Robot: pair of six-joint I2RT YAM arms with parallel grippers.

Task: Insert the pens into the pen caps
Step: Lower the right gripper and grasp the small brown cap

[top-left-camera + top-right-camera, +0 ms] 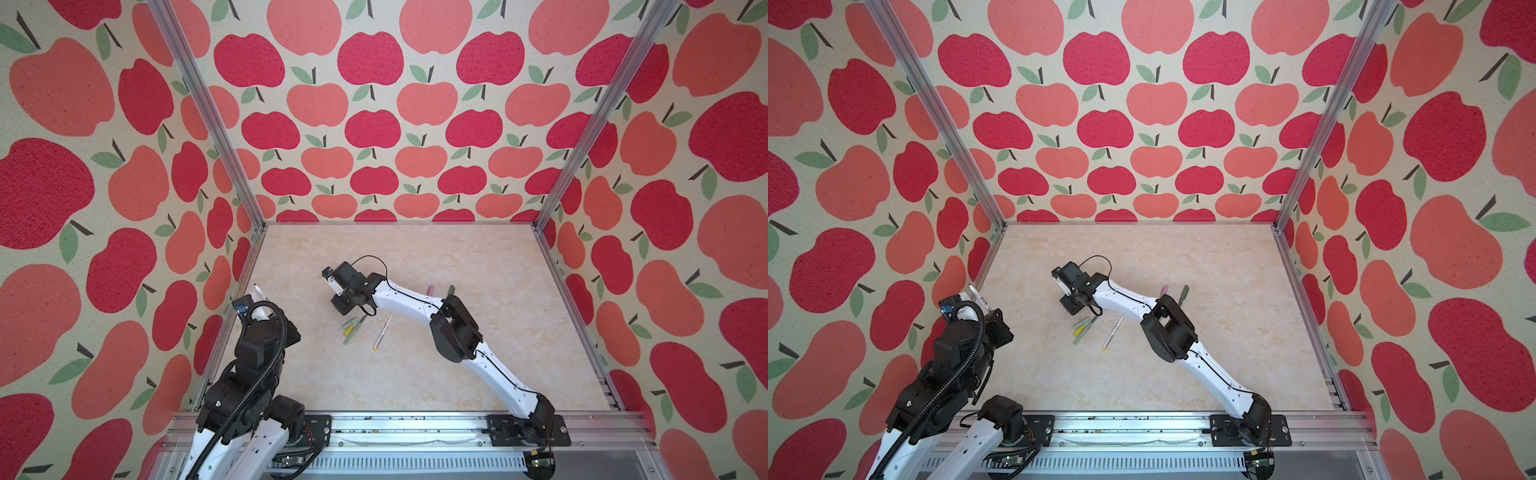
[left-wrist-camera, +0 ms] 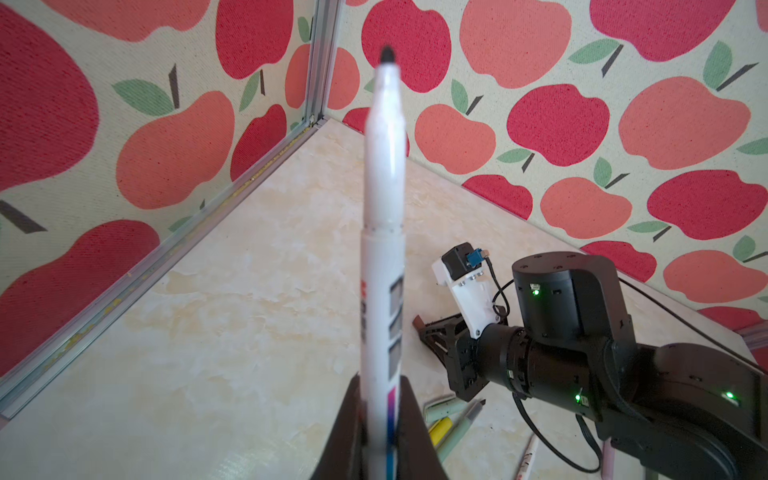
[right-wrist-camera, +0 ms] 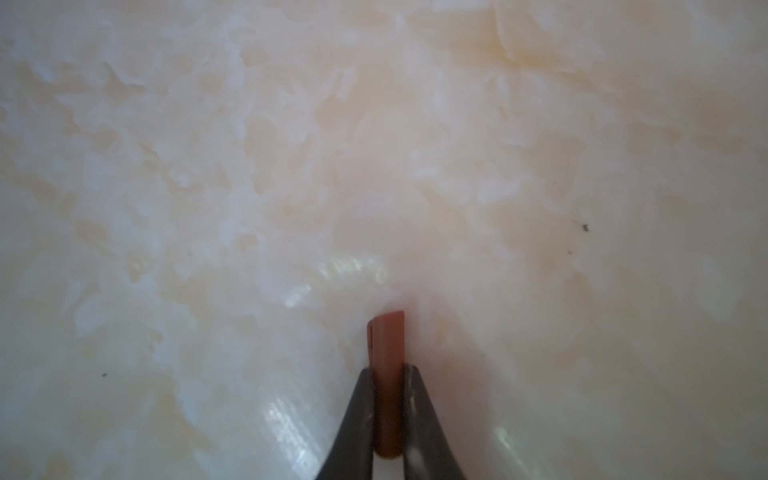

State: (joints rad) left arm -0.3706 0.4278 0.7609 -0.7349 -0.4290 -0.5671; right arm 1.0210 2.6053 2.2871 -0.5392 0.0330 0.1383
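— What encloses it all?
— Apple-print walls (image 1: 374,124) on three sides of a pale marbled table (image 1: 457,374).

— And the arms?
— The left gripper (image 2: 382,386) is raised near the left wall. It is clamped on a white pen (image 2: 384,208) whose dark tip points away from it. The right gripper (image 3: 388,374) sits low over the table's middle, pinching a brown cap (image 3: 387,340). I cannot tell whether the cap touches the surface.

— What lies loose?
— A second white pen (image 1: 382,332) lies near the right wrist. Beside it are a sage pen (image 1: 355,331), a light green cap (image 1: 351,322) and a yellow cap (image 1: 348,331), bunched together. A dark green pen (image 1: 1183,294) and a pink pen (image 1: 1164,290) lie at that arm's elbow, partly hidden.

— Is anything inside the caps?
— They are too small to tell.
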